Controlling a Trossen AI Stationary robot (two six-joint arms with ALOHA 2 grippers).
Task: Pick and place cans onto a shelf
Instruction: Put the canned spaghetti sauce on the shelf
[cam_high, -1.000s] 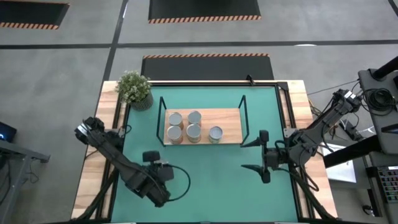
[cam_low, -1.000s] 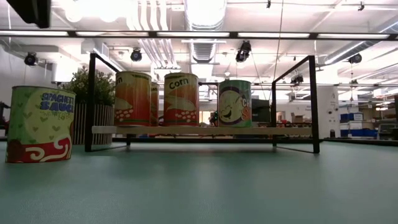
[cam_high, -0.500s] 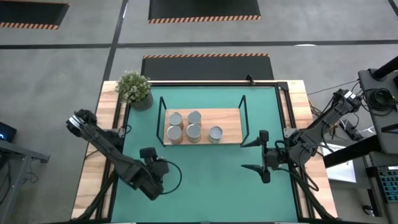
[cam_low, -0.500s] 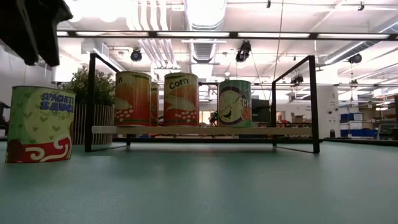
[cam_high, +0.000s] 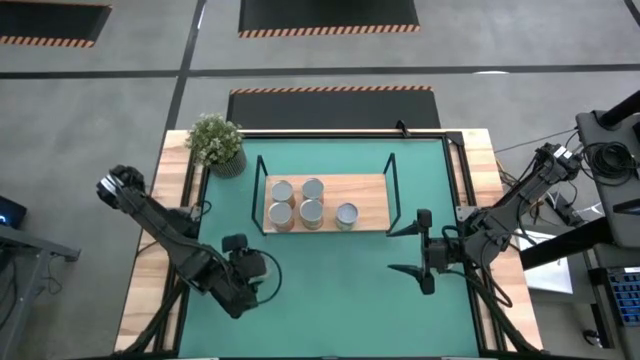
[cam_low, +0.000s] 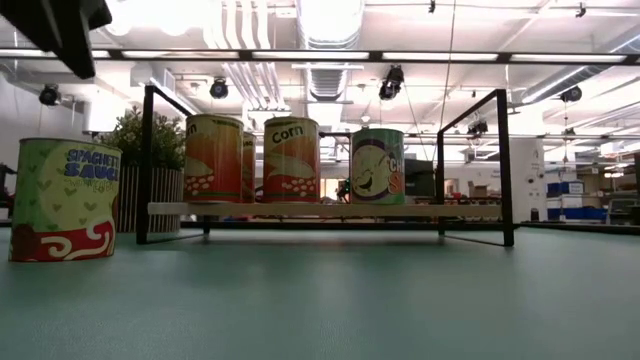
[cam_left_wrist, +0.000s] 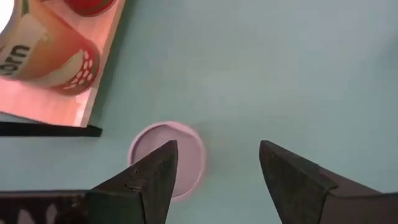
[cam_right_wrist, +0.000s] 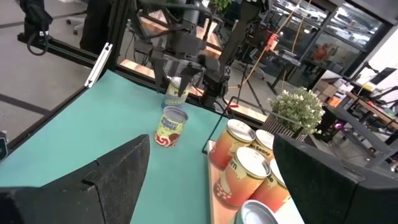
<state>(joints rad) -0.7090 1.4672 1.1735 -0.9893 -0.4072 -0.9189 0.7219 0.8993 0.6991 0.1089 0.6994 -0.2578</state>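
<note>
A can (cam_low: 64, 200) with a green and red label stands upright on the green mat, near and left of the shelf; its round pale top shows in the left wrist view (cam_left_wrist: 177, 163). My left gripper (cam_left_wrist: 217, 149) hangs open above it, pointing down, with one finger over the can's top and the other beside it; it also shows in the high view (cam_high: 243, 268). The shelf (cam_high: 365, 190), a wooden board in a black wire frame, holds several cans (cam_high: 311, 211) standing upright. My right gripper (cam_high: 415, 250) waits open, level above the mat right of the shelf.
A potted plant (cam_high: 215, 142) stands at the table's far left corner. The shelf's black posts (cam_low: 503, 165) stand up at its corners. Bare mat (cam_high: 340, 290) lies between the two arms on the near side.
My left gripper has turned a little and opened wider, and its arm has swung out to the left. It stays above the can on the mat. The can and the cans on the shelf have kept still.
</note>
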